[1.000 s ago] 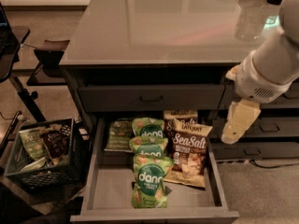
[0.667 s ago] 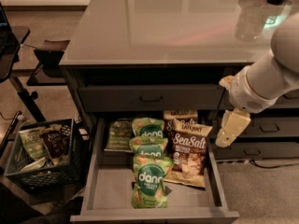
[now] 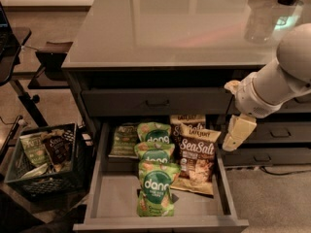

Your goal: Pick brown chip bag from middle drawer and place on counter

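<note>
The brown chip bag point(image 3: 195, 158), dark with white "SeaSalt" lettering and a cream top edge, lies in the right half of the open middle drawer point(image 3: 112, 198). A second brown bag point(image 3: 184, 120) sits partly hidden behind it. My gripper point(image 3: 235, 134), cream-coloured on the white arm, hangs just right of the brown chip bag, above the drawer's right wall and not touching the bag. The glossy grey counter point(image 3: 170, 28) spans the cabinet top above.
Three green "dang" bags point(image 3: 154, 188) lie stacked down the drawer's middle, another green bag point(image 3: 122, 141) at back left. A black crate point(image 3: 43, 161) of snacks stands on the floor at left. Closed drawer fronts point(image 3: 155, 102) with dark handles sit above and right.
My arm and gripper have shifted slightly left and down, closer to the drawer's right wall. The bags have not moved.
</note>
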Motion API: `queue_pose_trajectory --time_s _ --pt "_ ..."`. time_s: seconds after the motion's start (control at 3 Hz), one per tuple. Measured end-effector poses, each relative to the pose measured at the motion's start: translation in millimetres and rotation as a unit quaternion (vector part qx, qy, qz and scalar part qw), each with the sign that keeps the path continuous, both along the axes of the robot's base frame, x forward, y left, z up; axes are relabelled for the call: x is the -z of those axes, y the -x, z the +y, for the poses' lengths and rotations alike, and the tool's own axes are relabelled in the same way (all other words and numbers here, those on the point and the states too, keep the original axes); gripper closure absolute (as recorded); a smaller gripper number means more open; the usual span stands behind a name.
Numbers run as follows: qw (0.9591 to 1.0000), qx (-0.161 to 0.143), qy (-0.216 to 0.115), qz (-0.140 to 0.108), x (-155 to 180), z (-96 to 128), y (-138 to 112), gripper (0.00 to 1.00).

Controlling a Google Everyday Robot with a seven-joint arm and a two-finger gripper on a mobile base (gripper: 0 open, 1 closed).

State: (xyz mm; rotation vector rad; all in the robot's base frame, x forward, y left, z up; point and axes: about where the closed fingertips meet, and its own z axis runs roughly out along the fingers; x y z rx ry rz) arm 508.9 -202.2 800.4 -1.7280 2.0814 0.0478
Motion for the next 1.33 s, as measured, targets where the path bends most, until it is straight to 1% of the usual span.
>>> queue_pose_trajectory --time_s 0.33,0.67,1.0,1.33 --pt "0.9998 0.011 -0.005 0.013 23.3 1.4 0.4 0.0" --pt "0.9994 0.019 -0.002 0.029 86.3 -1.4 -4.4 0.0" --pt "0.9995 0.015 -0.014 0.026 144.7 -3.6 -20.0 0.0" --pt "0.9992 -0.022 -0.034 0.002 222.7 -15.1 -53.4 0.0"
